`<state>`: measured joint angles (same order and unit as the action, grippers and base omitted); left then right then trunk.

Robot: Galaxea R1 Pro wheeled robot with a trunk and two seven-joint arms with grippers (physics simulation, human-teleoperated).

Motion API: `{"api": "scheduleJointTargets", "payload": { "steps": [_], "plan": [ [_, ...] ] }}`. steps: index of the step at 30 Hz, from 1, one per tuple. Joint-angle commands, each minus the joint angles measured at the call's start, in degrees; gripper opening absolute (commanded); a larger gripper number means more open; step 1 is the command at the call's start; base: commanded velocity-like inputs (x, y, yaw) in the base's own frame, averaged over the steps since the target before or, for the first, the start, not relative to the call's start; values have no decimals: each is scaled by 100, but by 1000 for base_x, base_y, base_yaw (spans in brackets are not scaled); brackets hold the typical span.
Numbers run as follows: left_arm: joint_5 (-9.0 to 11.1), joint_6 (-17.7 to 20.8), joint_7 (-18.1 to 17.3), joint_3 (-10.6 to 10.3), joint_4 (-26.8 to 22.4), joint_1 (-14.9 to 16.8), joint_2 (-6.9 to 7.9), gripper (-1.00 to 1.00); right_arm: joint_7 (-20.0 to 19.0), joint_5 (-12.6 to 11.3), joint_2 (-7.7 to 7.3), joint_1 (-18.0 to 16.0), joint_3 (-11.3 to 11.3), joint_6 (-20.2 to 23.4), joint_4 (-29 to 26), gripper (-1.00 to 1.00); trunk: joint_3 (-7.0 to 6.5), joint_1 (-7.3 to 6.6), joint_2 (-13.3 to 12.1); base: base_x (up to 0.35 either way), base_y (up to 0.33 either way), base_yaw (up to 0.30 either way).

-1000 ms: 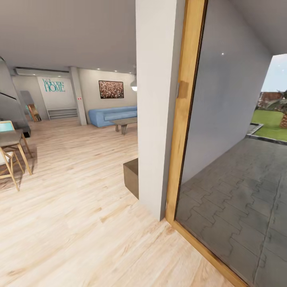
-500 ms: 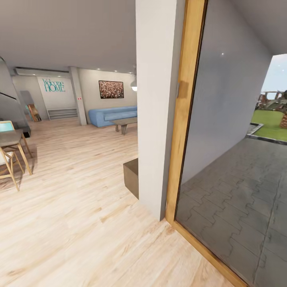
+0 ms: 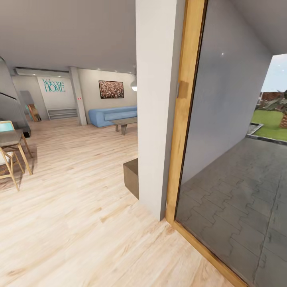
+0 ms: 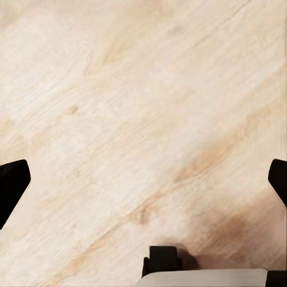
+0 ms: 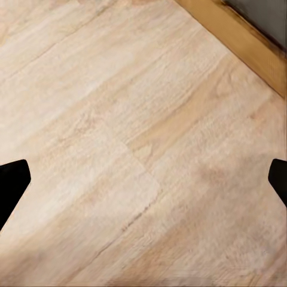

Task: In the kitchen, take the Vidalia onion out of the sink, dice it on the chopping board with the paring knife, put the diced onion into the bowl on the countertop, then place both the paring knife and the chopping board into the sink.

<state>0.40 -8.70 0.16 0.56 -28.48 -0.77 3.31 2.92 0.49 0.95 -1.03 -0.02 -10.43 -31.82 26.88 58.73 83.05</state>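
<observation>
We face a white pillar (image 3: 154, 103) beside a wood-framed glass door (image 3: 223, 159); open plank floor (image 3: 71, 207) runs leftward past a wooden chair (image 3: 10, 159) toward a blue sofa (image 3: 111, 115). Our left gripper (image 4: 143, 179) and right gripper (image 5: 143, 179) hang spread wide, empty, over bare boards, the right near the door's wooden sill (image 5: 239, 36).
</observation>
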Motion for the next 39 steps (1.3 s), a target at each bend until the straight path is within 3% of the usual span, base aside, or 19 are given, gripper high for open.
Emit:
{"api": "scheduleJointTargets", "payload": {
  "steps": [1, 8, 19, 28, 39],
  "plan": [
    [4, -42, 2, 5, -31, -2, -2, 100, 15, 5, -4, -3, 1, -62, -30, 100, 5, 0, 3, 0, 0, 0],
    [39, -654, 1, 7, 248, -2, -3, 100, -1, -4, -16, -3, 18, -1008, -81, 100, 5, 0, 3, 0, 0, 0],
    [61, -732, 2, 5, 444, -2, 0, 100, 7, -5, -24, -3, 4, -1100, -67, 100, 5, 0, 3, 0, 0, 36],
    [63, -1002, 9, 5, 463, -2, -4, 100, 15, -5, -25, -3, -3, -1094, 39, 100, 5, 0, 3, 0, 0, 260],
    [58, -1054, 10, 5, 472, -2, -5, 100, 23, -4, -25, -3, -7, -1101, 113, 100, 5, 0, 3, 0, 0, 276]
  ]
}}
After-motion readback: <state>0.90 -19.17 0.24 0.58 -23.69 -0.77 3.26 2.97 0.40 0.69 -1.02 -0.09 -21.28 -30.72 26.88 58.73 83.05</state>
